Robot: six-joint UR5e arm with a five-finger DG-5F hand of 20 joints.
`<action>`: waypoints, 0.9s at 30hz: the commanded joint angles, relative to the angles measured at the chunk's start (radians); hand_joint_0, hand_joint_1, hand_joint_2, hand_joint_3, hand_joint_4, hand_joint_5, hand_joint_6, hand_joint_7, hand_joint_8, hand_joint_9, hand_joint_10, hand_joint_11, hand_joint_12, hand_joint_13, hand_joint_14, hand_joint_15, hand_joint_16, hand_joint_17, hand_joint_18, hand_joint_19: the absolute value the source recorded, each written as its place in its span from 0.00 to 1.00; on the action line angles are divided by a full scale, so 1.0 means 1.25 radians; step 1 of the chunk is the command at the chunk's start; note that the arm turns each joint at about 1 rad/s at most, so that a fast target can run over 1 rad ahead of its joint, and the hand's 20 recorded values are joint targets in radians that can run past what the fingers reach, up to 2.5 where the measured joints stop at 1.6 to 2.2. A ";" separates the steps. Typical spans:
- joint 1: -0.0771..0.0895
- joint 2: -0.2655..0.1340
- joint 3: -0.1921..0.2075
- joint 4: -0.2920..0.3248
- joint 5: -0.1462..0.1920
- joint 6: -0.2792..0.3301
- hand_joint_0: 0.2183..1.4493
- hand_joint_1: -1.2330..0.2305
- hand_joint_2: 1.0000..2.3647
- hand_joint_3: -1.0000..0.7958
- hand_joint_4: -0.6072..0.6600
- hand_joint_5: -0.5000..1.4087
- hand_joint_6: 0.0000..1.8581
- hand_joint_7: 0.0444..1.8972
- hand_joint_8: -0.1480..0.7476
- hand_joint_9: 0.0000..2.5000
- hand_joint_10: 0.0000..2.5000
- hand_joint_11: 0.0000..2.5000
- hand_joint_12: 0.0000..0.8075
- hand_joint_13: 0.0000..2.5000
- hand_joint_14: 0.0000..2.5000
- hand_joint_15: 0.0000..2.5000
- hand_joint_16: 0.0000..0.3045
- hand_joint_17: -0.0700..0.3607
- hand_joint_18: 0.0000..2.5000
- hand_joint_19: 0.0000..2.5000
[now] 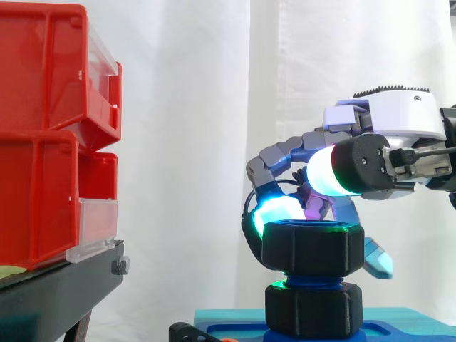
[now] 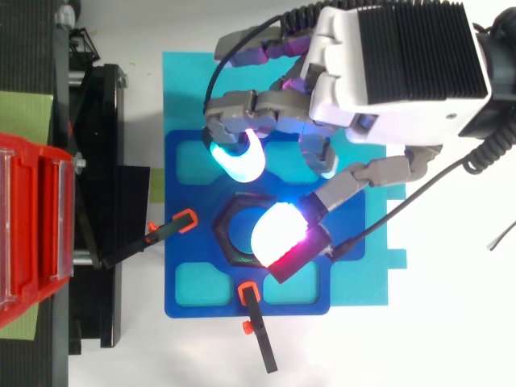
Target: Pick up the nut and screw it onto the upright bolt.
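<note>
A black hex nut (image 1: 313,246) sits at the top of the upright blue bolt (image 1: 312,283), above a second black nut (image 1: 313,311) at the bolt's foot. From above, the upper nut (image 2: 230,234) shows as a black hexagon in the middle of the blue fixture plate (image 2: 193,282). My hand (image 1: 388,121) comes in from the right and curls over the nut. A cyan fingertip (image 1: 276,211) stands clear of its far upper rim. The thumb pad (image 2: 278,234) lies over the nut's right half, slightly above its top face in the side view.
Red bins (image 1: 43,142) stand stacked on a black stand (image 1: 64,285) to the left, seen also from above as red bins (image 2: 32,226). Two black clamps with orange tips (image 2: 184,222) (image 2: 250,294) hold the plate, which lies on a cyan mat (image 2: 185,89).
</note>
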 commanded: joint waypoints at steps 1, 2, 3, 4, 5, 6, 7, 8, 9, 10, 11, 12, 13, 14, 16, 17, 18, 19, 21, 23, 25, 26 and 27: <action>-0.006 0.000 0.000 0.001 -0.002 0.001 0.25 0.58 0.00 0.28 0.59 0.28 0.27 0.76 0.50 0.72 0.01 0.23 0.31 0.49 0.00 0.09 0.07 0.28 0.22 0.00; -0.006 0.000 0.000 0.001 -0.002 0.001 0.25 0.58 0.00 0.28 0.59 0.27 0.27 0.72 0.50 0.70 0.01 0.22 0.31 0.48 0.00 0.09 0.07 0.28 0.22 0.00; -0.007 0.000 0.000 0.001 -0.003 0.001 0.25 0.58 0.00 0.28 0.60 0.26 0.27 0.69 0.50 0.68 0.01 0.21 0.31 0.47 0.00 0.08 0.07 0.28 0.21 0.00; -0.007 0.000 0.000 0.001 -0.006 0.001 0.24 0.58 0.00 0.28 0.61 0.25 0.27 0.65 0.50 0.65 0.01 0.20 0.32 0.45 0.00 0.08 0.08 0.29 0.21 0.00; -0.007 0.001 0.000 0.001 -0.007 0.001 0.24 0.58 0.00 0.28 0.63 0.24 0.27 0.59 0.49 0.62 0.01 0.18 0.33 0.41 0.00 0.07 0.09 0.30 0.20 0.00; -0.007 0.000 0.003 0.003 -0.010 0.001 0.23 0.58 0.00 0.28 0.64 0.24 0.27 0.57 0.49 0.60 0.01 0.17 0.34 0.41 0.00 0.06 0.09 0.30 0.19 0.00; -0.007 0.000 0.007 0.003 -0.011 0.001 0.23 0.57 0.00 0.28 0.65 0.23 0.27 0.53 0.49 0.57 0.01 0.15 0.35 0.38 0.00 0.05 0.09 0.31 0.19 0.00; -0.007 0.000 0.009 0.003 -0.011 -0.001 0.22 0.57 0.00 0.28 0.66 0.22 0.27 0.47 0.48 0.52 0.00 0.11 0.37 0.34 0.00 0.04 0.10 0.32 0.17 0.00; -0.006 0.000 0.010 0.002 -0.011 -0.001 0.22 0.57 0.00 0.28 0.65 0.21 0.27 0.46 0.48 0.50 0.00 0.10 0.37 0.33 0.00 0.04 0.10 0.32 0.17 0.00; -0.003 0.001 0.015 0.001 -0.011 0.001 0.22 0.57 0.00 0.28 0.65 0.20 0.27 0.43 0.48 0.48 0.00 0.08 0.38 0.32 0.00 0.03 0.11 0.33 0.16 0.00; -0.001 0.001 0.020 -0.001 -0.011 -0.001 0.21 0.57 0.00 0.28 0.64 0.20 0.27 0.40 0.48 0.46 0.00 0.06 0.39 0.30 0.00 0.03 0.11 0.34 0.15 0.00; -0.001 0.000 0.023 -0.001 -0.011 -0.001 0.21 0.57 0.00 0.28 0.63 0.20 0.27 0.39 0.48 0.44 0.00 0.06 0.39 0.29 0.00 0.02 0.12 0.35 0.15 0.00; 0.001 0.001 0.024 -0.002 -0.011 -0.002 0.21 0.57 0.00 0.28 0.63 0.19 0.27 0.38 0.47 0.43 0.00 0.05 0.40 0.28 0.00 0.02 0.12 0.35 0.14 0.00; 0.003 0.001 0.027 -0.003 -0.010 -0.002 0.20 0.57 0.00 0.28 0.63 0.19 0.27 0.37 0.47 0.41 0.00 0.03 0.41 0.26 0.00 0.02 0.12 0.36 0.13 0.00; 0.004 0.000 0.027 -0.006 -0.008 -0.003 0.20 0.57 0.00 0.28 0.62 0.19 0.27 0.36 0.47 0.39 0.00 0.01 0.40 0.24 0.00 0.01 0.13 0.37 0.12 0.00; 0.005 0.001 0.027 -0.006 -0.007 -0.004 0.20 0.57 0.00 0.28 0.62 0.19 0.27 0.35 0.46 0.36 0.00 0.00 0.42 0.21 0.00 0.00 0.13 0.37 0.09 0.00; 0.009 0.000 0.027 -0.007 -0.006 -0.004 0.20 0.57 0.00 0.28 0.62 0.19 0.27 0.35 0.45 0.36 0.00 0.00 0.42 0.20 0.00 0.00 0.13 0.37 0.08 0.00; 0.012 0.000 0.027 -0.006 -0.006 -0.006 0.20 0.57 0.00 0.28 0.62 0.19 0.27 0.35 0.46 0.35 0.00 0.00 0.41 0.19 0.00 0.00 0.13 0.37 0.07 0.00; 0.019 0.000 0.027 -0.006 -0.003 -0.008 0.20 0.57 0.00 0.28 0.62 0.19 0.27 0.35 0.45 0.32 0.00 0.00 0.41 0.16 0.00 0.00 0.14 0.38 0.04 0.00; 0.025 0.000 0.027 -0.007 0.001 -0.008 0.19 0.57 0.00 0.28 0.62 0.19 0.27 0.35 0.45 0.31 0.00 0.00 0.42 0.14 0.00 0.00 0.14 0.38 0.02 0.00; 0.029 0.000 0.027 -0.009 0.009 -0.008 0.19 0.58 0.00 0.28 0.61 0.19 0.27 0.35 0.44 0.28 0.00 0.00 0.42 0.12 0.00 0.00 0.14 0.38 0.00 0.00; 0.034 0.000 0.027 -0.013 0.015 -0.008 0.19 0.58 0.00 0.28 0.61 0.19 0.27 0.35 0.43 0.25 0.00 0.00 0.42 0.09 0.00 0.00 0.14 0.39 0.00 0.00; 0.036 0.000 0.027 -0.015 0.020 -0.008 0.19 0.58 0.00 0.28 0.61 0.19 0.27 0.35 0.43 0.25 0.00 0.00 0.42 0.09 0.00 0.00 0.14 0.39 0.00 0.00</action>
